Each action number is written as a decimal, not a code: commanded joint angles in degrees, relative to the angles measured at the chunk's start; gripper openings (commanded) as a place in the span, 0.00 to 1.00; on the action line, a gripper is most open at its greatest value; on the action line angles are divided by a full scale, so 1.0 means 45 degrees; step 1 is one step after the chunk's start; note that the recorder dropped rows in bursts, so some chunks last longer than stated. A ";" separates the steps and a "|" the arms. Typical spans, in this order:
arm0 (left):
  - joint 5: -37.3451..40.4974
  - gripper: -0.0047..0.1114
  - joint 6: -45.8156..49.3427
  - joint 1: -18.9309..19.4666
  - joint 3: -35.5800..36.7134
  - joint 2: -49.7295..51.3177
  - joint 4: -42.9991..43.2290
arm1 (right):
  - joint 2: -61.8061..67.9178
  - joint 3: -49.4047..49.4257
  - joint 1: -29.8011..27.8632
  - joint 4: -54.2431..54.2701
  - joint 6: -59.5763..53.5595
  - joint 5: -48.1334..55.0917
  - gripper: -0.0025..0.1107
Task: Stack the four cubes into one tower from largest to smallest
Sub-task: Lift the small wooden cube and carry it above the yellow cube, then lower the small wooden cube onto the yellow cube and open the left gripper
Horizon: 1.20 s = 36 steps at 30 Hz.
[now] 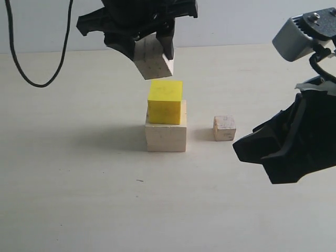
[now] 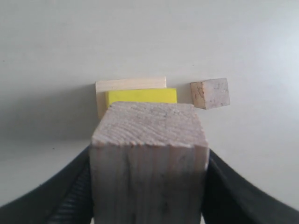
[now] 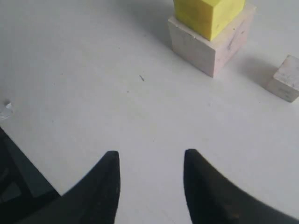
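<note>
The large pale wooden block point(image 1: 166, 137) sits mid-table with the bright yellow cube point(image 1: 165, 102) on top of it. Just above the yellow cube hangs the medium wooden cube point(image 1: 154, 62), tilted, with my left gripper point(image 1: 149, 50) shut on it; in the left wrist view this cube point(image 2: 149, 158) fills the space between the black fingers point(image 2: 224, 191), with the yellow cube point(image 2: 141, 96) and the block point(image 2: 131, 84) beyond. The smallest wooden cube point(image 1: 224, 128) rests on the table right of the block. My right gripper point(image 3: 152, 161) hovers open and empty at the right, short of the stack.
A black cable point(image 1: 37, 63) hangs at the far left. The right arm's body point(image 1: 294, 147) and its camera point(image 1: 304, 34) fill the right edge. A small dark speck point(image 3: 141, 78) lies on the pale table point(image 1: 79, 199).
</note>
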 commanded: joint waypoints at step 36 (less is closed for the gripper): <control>-0.0028 0.05 -0.0034 -0.0352 -0.0264 0.0807 0.0701 | -0.0037 0.0051 -0.0081 0.0001 0.0035 -0.0100 0.40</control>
